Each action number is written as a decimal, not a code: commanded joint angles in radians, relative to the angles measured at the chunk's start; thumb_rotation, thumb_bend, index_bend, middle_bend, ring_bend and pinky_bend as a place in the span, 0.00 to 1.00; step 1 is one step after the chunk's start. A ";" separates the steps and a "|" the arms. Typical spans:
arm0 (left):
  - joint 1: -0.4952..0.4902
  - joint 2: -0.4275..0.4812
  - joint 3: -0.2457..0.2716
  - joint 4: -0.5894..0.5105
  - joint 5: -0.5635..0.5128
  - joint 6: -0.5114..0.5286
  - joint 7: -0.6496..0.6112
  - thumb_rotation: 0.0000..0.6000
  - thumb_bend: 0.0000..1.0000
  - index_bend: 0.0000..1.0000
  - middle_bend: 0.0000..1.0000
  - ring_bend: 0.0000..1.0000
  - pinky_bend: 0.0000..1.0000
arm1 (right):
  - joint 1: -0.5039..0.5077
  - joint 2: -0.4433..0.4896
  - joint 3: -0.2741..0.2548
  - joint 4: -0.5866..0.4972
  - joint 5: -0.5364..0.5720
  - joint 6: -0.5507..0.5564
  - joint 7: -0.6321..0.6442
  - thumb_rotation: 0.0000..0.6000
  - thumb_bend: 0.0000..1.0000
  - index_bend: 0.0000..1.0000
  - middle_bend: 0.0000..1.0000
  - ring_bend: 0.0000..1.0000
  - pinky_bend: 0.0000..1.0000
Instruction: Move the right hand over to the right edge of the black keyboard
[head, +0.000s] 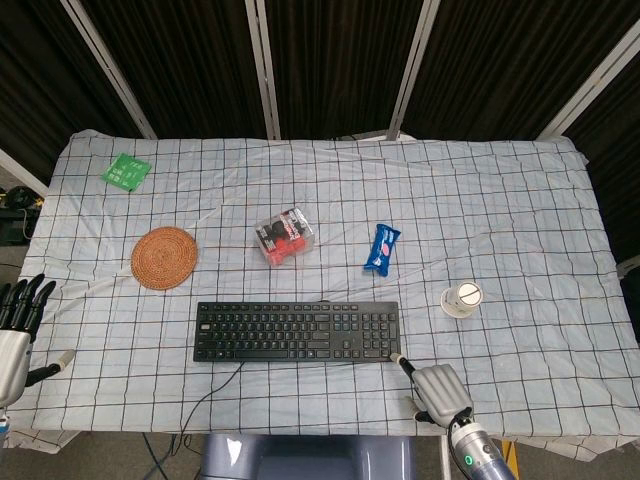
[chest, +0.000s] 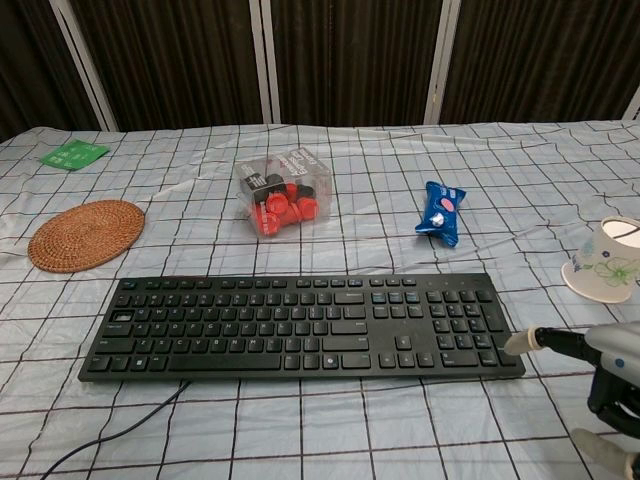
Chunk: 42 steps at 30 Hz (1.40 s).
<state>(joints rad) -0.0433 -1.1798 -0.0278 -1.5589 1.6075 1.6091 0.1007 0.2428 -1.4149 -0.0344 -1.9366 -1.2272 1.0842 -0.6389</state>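
Note:
The black keyboard (head: 297, 332) (chest: 302, 325) lies flat near the table's front edge, its cable trailing off to the front left. My right hand (head: 437, 391) (chest: 600, 378) sits just off the keyboard's front right corner. One fingertip (head: 397, 359) (chest: 517, 344) points at that corner and touches or nearly touches it; the other fingers are curled in, with nothing held. My left hand (head: 17, 330) stays at the table's left edge, its fingers spread, and holds nothing.
A paper cup (head: 462, 298) (chest: 607, 259) lies right of the keyboard. Behind the keyboard are a blue snack packet (head: 381, 246) (chest: 440, 211), a clear box of red and black pieces (head: 285, 235) (chest: 284, 190), a woven coaster (head: 163, 257) (chest: 85, 234) and a green card (head: 126, 171) (chest: 74, 154).

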 joint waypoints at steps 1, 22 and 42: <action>0.000 0.000 0.001 -0.001 0.003 0.001 0.001 1.00 0.07 0.00 0.00 0.00 0.00 | 0.008 -0.011 0.006 0.008 0.019 0.001 -0.007 1.00 0.44 0.12 0.92 0.89 0.76; -0.004 0.004 -0.003 -0.004 -0.007 -0.005 -0.012 1.00 0.07 0.00 0.00 0.00 0.00 | 0.058 -0.074 0.009 0.053 0.172 0.016 -0.067 1.00 0.46 0.12 0.92 0.89 0.76; -0.003 0.004 -0.002 -0.006 -0.008 -0.005 -0.017 1.00 0.07 0.00 0.00 0.00 0.00 | 0.078 -0.066 0.006 0.026 0.123 0.102 -0.044 1.00 0.46 0.12 0.92 0.89 0.76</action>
<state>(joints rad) -0.0466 -1.1759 -0.0301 -1.5651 1.5995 1.6041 0.0839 0.3188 -1.4892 -0.0363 -1.9038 -1.0861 1.1712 -0.6905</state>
